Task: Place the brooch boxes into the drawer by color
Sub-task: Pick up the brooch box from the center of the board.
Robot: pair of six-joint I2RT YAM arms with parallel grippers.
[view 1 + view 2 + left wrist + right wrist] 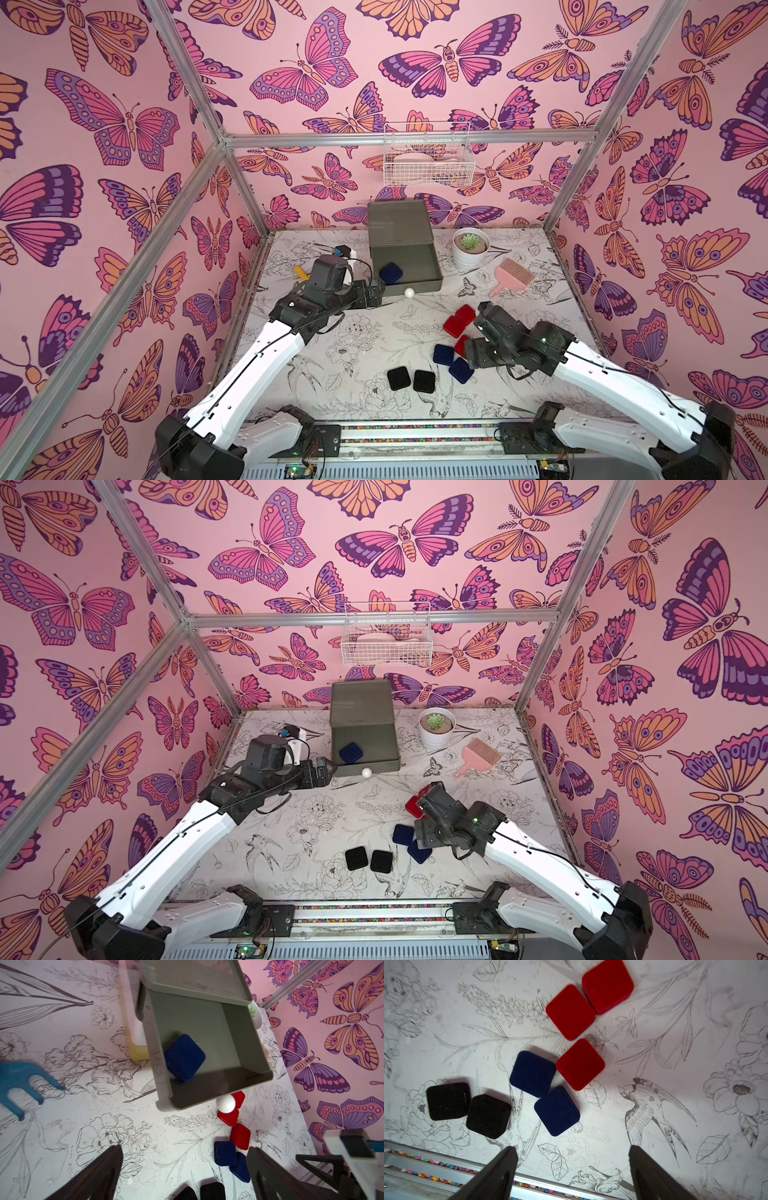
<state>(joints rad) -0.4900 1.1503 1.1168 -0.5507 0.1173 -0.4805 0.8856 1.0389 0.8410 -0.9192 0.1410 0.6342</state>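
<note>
**One navy brooch box is being kept in the open top drawer; seven are being left on the counter.**
The grey top drawer [432,266] of the drawer chest [399,222] is being left pulled out, its white knob [409,292] facing the arms, and a navy brooch box [391,272] is being kept flat inside, near the front wall. The left end effector [185,1148] is being held spread and empty just beside that drawer's front corner. In front of the chest, well apart from it, three red boxes [570,1012], two navy boxes [532,1073] and two black boxes [448,1101] are being left on the counter [332,365], the red ones nearest the chest and the black ones farthest. The right end effector [572,1149] is being held spread above them, gripping nothing.
</note>
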